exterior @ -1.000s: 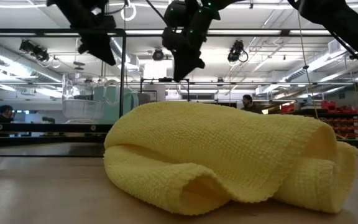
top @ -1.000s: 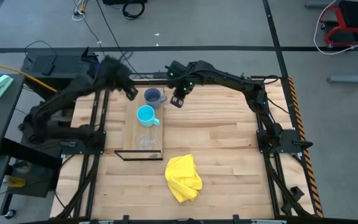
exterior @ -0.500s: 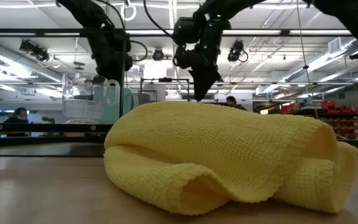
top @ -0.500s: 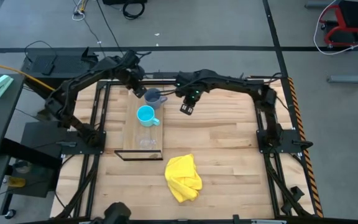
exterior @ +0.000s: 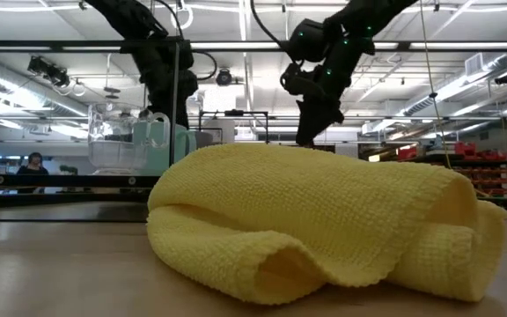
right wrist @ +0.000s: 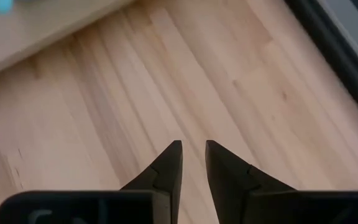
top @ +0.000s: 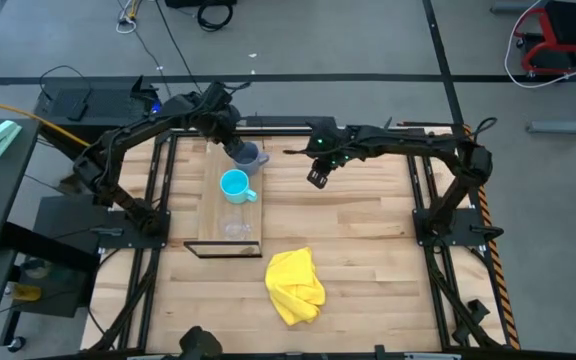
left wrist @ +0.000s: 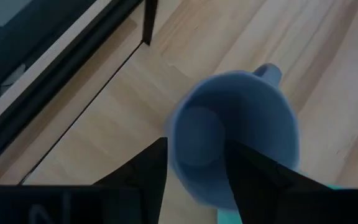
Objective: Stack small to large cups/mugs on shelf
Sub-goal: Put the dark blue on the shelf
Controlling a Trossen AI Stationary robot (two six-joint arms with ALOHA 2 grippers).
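Observation:
The grey-blue mug (top: 250,156) stands upright at the far end of the light-wood shelf (top: 211,215). The cyan mug (top: 234,184) stands just in front of it, and the clear cup (top: 236,230) is at the shelf's near end. My left gripper (top: 232,143) is open and points down over the grey-blue mug (left wrist: 241,143). One finger stands outside the mug's wall and the other over its hollow. My right gripper (top: 318,176) hangs empty above the bare tabletop to the right of the shelf, its fingers (right wrist: 193,149) nearly together. My left gripper comes from above at the grey-blue mug's rim (left wrist: 174,134), on the side away from the handle. One finger (left wrist: 151,165) is outside the wall and one (left wrist: 247,171) is over the inside. I cannot tell whether either touches the wall. The mug stands on the shelf.
A crumpled yellow cloth (top: 295,285) lies near the table's front edge and fills the low view (exterior: 315,220). Black frame rails (top: 438,200) run along the table's sides. The tabletop's planks (top: 368,240) lie right of the shelf.
My left gripper has gone from the shelf's far left corner toward the table's right and down onto the grey-blue mug. My right gripper has drawn away from that mug, toward the table's right and near edges.

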